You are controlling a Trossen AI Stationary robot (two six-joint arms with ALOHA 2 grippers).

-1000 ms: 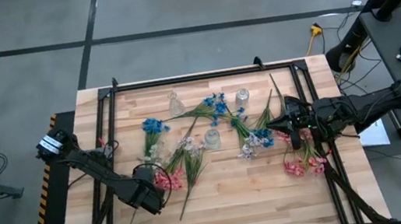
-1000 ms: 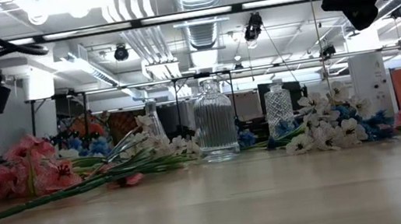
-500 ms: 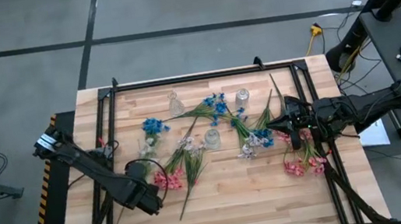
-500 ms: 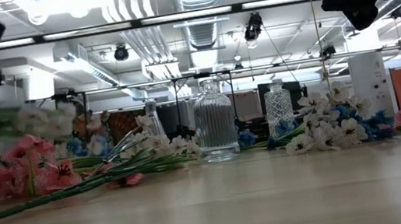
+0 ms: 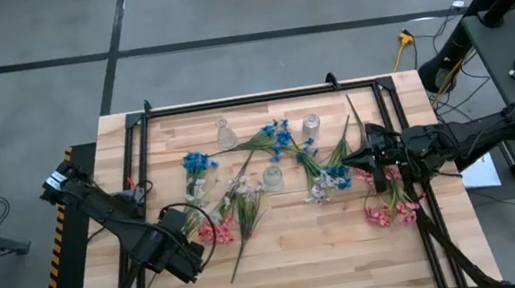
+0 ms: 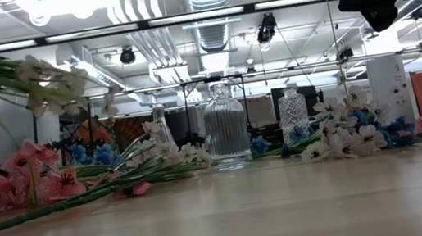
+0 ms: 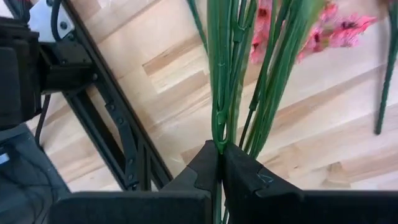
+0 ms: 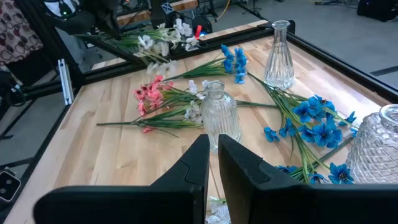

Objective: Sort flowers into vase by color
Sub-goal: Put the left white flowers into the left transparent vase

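My left gripper (image 5: 184, 256) hangs over the table's near left part, pointing down, shut on a white-blossomed flower spray (image 6: 48, 75). The spray also shows in the right wrist view (image 8: 163, 34). Other flowers lie flat on the wood: pink (image 5: 215, 233), blue (image 5: 280, 137), blue (image 5: 197, 160), white and blue (image 5: 329, 182), pink (image 5: 388, 212). Three clear glass vases stand upright: ribbed (image 6: 227, 136), faceted (image 6: 293, 115), slim (image 6: 161, 125). My right gripper (image 5: 351, 161) hovers shut with nothing in it over the table's right part. My left gripper pinches several thin green stems (image 7: 219, 140) of the white spray together between its two fingers (image 7: 242, 171). The fingers come from above, pointing down, and lie across the stems. The spray is lifted clear of the table, and its blossom end (image 6: 65, 80) droops a little.
A black frame (image 5: 231, 102) runs around the wooden table top. The near part of the table (image 5: 325, 266) is bare wood. Pink blossoms (image 7: 323, 31) lie on the wood to the right of my left gripper.
My left gripper has gone up, still shut, drifting slightly toward the table's near left. The white spray has come off the table with it. Its blossoms have climbed from among the lying flowers to well above them. My right arm has kept still.
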